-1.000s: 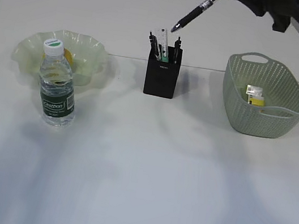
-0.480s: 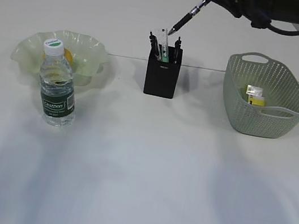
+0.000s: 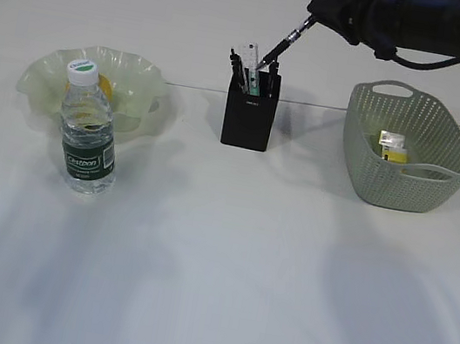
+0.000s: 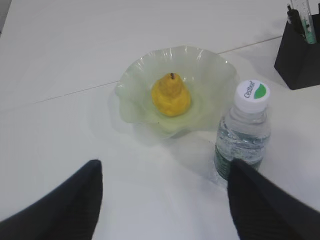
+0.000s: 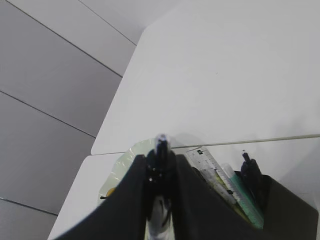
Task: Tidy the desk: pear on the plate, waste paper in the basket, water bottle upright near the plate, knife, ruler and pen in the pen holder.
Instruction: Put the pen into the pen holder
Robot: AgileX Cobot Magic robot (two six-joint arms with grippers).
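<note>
One pen (image 3: 285, 43) is pinched by the right gripper (image 3: 313, 16) above one pen holder (image 3: 248, 120), while one pear (image 4: 171, 95) is framed by the wide-spread, empty left gripper (image 4: 165, 200).

Yellow pear (image 4: 171, 95), pale green plate (image 4: 215, 75)

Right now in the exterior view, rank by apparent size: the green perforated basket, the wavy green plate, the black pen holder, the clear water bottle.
1. Wavy pale green plate, sage perforated basket: alike, unranked.
2. Clear plastic water bottle, nearer the camera.
3. Matte black square pen holder.
</note>
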